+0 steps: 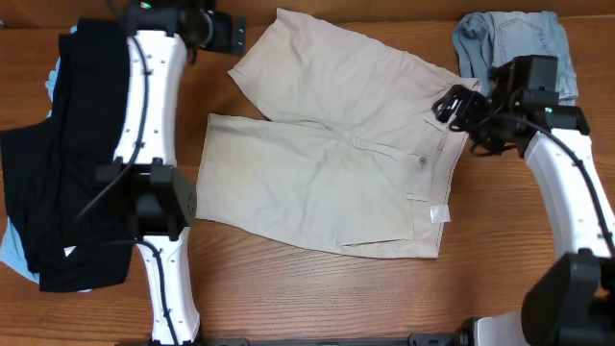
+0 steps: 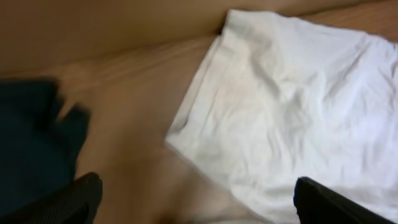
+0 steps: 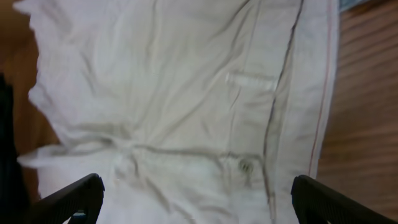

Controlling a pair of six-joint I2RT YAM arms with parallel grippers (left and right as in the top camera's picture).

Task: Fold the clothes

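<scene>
Pale beige khaki shorts [image 1: 336, 154] lie spread flat mid-table, waistband to the right with a button [image 1: 423, 160] and a white tag [image 1: 440, 213]. My left gripper [image 1: 223, 35] is open and empty at the back, just left of the upper leg's hem; its wrist view shows that hem corner [image 2: 292, 112] between the wide jaws [image 2: 196, 202]. My right gripper [image 1: 450, 104] is open and empty over the waistband's upper end; its wrist view shows the waistband and button [image 3: 246, 166] between its fingers [image 3: 199, 199]. Black garments [image 1: 58, 163] lie at the left. Faded blue denim shorts [image 1: 519, 43] sit at the back right.
A light blue cloth [image 1: 12, 252] peeks from under the black garments at the left edge. The left arm's white link [image 1: 149, 106] stretches along the black pile's right side. Bare wooden table [image 1: 317, 298] shows in front of the shorts.
</scene>
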